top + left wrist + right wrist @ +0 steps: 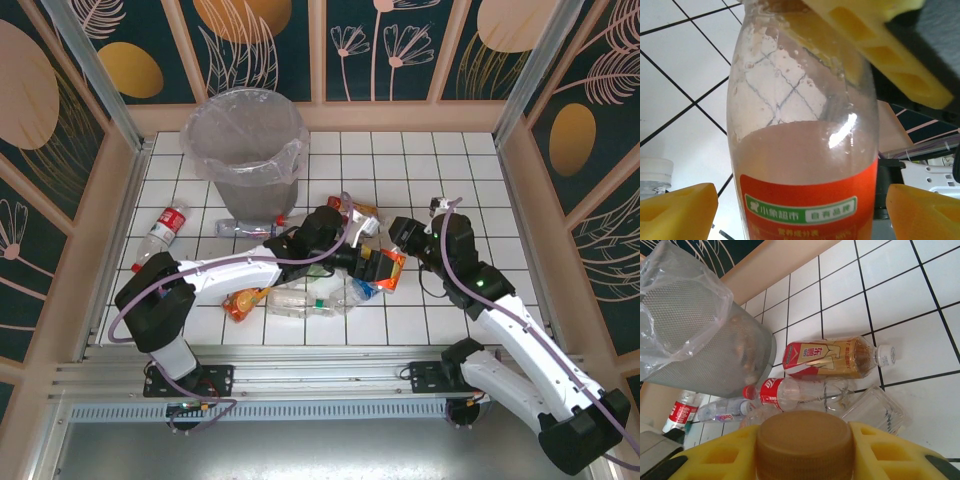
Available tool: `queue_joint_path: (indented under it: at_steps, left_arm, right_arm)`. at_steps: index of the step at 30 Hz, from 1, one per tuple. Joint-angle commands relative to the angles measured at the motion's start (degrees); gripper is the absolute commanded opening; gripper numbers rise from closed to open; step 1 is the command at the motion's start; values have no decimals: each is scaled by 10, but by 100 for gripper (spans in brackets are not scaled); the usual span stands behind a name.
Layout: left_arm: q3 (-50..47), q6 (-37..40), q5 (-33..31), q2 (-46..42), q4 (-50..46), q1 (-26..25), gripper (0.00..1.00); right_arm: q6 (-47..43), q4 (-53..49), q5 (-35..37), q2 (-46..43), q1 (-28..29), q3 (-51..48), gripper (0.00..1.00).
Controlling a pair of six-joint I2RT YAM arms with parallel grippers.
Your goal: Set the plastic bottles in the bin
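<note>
White tiles and dark, pretty walls

The floor [460, 165] is made of white square tiles with thin black lines between them. Light wooden boards [400, 117] run around its edge. The walls [455, 60] are dark blue-green, with big orange and pale pink circles [130, 68] and thin drawings of leaves and flowers [350, 40] on them. Shiny silver posts [95, 70] lean up at the back corners. A grey metal rail [320, 385] lies along the near side. The light is bright and even.

Orange-label bottle [800, 150]: badge [801, 210] reads 小象超市 自有品牌. Gold-label bottle [830, 360]: possibly 东鹏, blurred.
</note>
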Motion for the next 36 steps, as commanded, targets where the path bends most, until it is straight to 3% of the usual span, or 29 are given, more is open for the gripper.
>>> queue_joint_path:
  at_steps: [1, 7, 18, 22, 26, 28, 33, 36]
  left_arm:
    - [24, 1, -7, 5, 3, -8, 87]
    - [21, -15, 5, 5, 22, -9, 76]
    - [23, -19, 0, 28, 23, -10, 75]
    - [26, -25, 3, 31, 27, -10, 63]
    - [27, -26, -3, 21, 29, -10, 56]
    - [26, -24, -11, 13, 24, -10, 55]
    - [33, -23, -48, -10, -20, -9, 53]
    - [38, -24, -64, -25, -36, -6, 54]
  right_arm:
    - [-10, 15, -7, -12, -5, 22, 40]
    - [-6, 17, -8, -16, -6, 21, 40]
    - [2, 22, -5, -28, -7, 17, 40]
    - [3, 22, -7, -29, -7, 14, 40]
    - [2, 22, -7, -29, -8, 12, 42]
    - [0, 22, -7, -30, -9, 11, 46]
    - [-22, 11, -7, -49, -11, 20, 67]
    - [-43, -5, -8, -71, -12, 27, 73]
